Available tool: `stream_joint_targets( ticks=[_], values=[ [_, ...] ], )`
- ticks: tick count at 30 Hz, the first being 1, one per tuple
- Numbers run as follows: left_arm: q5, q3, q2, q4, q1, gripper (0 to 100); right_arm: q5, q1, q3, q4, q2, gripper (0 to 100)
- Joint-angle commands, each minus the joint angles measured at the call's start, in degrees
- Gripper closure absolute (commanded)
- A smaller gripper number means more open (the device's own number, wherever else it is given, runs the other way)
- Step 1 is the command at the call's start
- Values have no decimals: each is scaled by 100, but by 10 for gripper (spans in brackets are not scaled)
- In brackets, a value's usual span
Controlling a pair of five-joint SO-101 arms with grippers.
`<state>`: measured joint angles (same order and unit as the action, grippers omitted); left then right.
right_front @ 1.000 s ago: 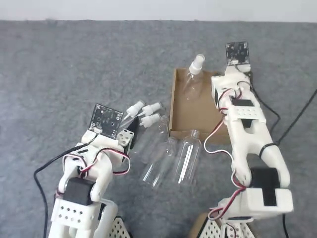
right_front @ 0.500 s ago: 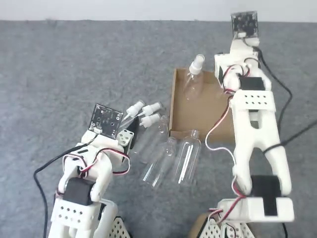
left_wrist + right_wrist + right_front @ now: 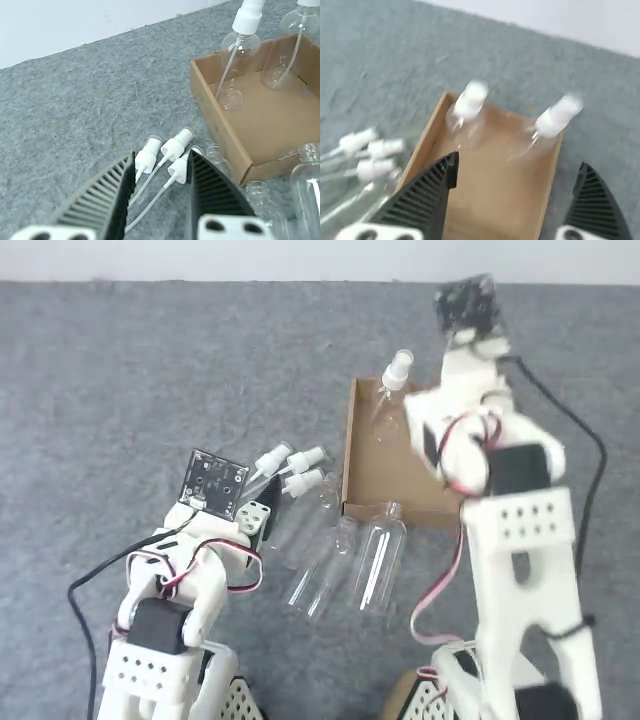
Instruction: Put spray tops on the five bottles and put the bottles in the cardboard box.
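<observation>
White plastic spray tops [image 3: 175,147] beside brown cardboard box [image 3: 220,131]: likely light, slick, tubes flimsy; grip by heads. Left end effector [image 3: 161,167] and right end effector [image 3: 516,169] gape, empty.

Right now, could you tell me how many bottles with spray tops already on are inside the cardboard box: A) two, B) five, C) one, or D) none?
A: the left wrist view shows a first bottle and a second bottle, both capped, inside the cardboard box.
</observation>
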<state>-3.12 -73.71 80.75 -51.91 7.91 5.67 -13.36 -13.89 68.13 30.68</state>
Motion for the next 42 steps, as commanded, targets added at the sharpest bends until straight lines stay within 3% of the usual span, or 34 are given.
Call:
stream_joint_targets(
  ticks=[1,5,12,19,24,32,42],
  values=[
    [-26,40,88,158,-44,849,44,-233,-422,462,927,691],
    [-26,40,88,158,-44,849,26,-505,-1363,963,1780,692],
    [-26,-145,88,422,-44,850,-1116,-1657,-2998,1138,2422,766],
    [-26,-145,88,413,-44,851,-2013,-2281,-3376,1121,2404,724],
    [-26,-145,88,422,-44,851,-2549,-2352,-3771,708,2404,724],
    [-26,-145,88,422,-44,852,-2567,-2352,-5152,-831,2413,724],
    [-35,-136,88,422,-44,852,-2558,-2343,-5776,-1341,2475,729]
  ],
)
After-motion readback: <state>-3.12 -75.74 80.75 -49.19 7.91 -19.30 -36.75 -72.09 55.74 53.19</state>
